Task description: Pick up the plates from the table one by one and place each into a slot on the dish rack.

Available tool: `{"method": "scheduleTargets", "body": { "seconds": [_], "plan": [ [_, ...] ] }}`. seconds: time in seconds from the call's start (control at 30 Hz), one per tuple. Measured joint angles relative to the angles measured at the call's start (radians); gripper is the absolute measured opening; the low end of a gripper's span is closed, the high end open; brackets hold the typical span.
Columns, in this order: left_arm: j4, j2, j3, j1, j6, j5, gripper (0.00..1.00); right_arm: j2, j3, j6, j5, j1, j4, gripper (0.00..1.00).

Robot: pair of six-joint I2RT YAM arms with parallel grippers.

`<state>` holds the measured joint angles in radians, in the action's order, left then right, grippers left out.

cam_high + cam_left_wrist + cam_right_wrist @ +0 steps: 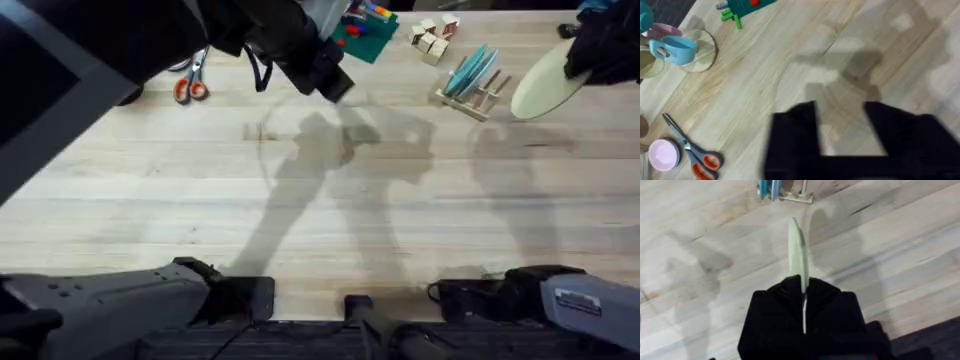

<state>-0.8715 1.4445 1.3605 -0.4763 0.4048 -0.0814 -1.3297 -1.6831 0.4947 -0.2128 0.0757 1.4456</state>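
Right gripper (pixel 588 55): closed on the rim of the cream-yellow plate (pixel 548 83), holding it in the air at the far right of the overhead view, just right of the dish rack; in its own wrist view the black fingers (pixel 790 292) pinch the plate edge-on, so it shows as a thin pale sliver (pixel 798 255).
Left gripper (pixel 335 82): raised over the far middle of the table, empty; in the left wrist view its two black fingers (pixel 795 130) stand apart with bare wood showing between them.
Cream-yellow plate: tilted, lifted clear of the tabletop, apart from the rack.
Light blue plate (pixel 470 70): standing on edge in a slot of the dish rack, leaning between the pegs; its blue edge also shows in the right wrist view (pixel 767 189).
Dish rack (pixel 475 95): small light-wood base with upright pegs, at the far right of the table (pixel 320 200), between the wooden cubes and the held plate.
Wooden cubes (pixel 432 38): loose pile just beyond and left of the rack.
Scissors (pixel 192 80): orange-handled, lying flat at the far left of the table; also in the left wrist view (pixel 692 152).
Pink dish (pixel 662 154): small and round, touching or just beside the scissor handles.
Blue cup (pixel 675 49): hanging on a mug tree with a round wooden base (pixel 702 50).
Green toy block (pixel 362 28): at the far edge, near the middle.
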Motion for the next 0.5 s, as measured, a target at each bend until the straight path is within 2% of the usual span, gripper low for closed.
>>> {"method": "scheduleTargets", "body": {
  "seconds": [0.1, 0.13, 0.5],
  "plan": [
    [0.0, 0.0, 0.0, 0.0, 0.0, 0.0, 0.95, -0.056, -0.054, 0.0, -0.02, 0.0, 0.028, 0.031],
    [0.0, 0.0, 0.0, 0.0, 0.003, 0.0, 0.981, -0.073, -0.067, 0.0, -0.025, 0.0, 0.031, 0.031],
    [0.0, 0.0, 0.0, 0.0, 0.007, 0.0, 0.992, -0.195, -0.178, 0.0, -0.04, -0.034, 0.032, 0.031]
  ]
}}
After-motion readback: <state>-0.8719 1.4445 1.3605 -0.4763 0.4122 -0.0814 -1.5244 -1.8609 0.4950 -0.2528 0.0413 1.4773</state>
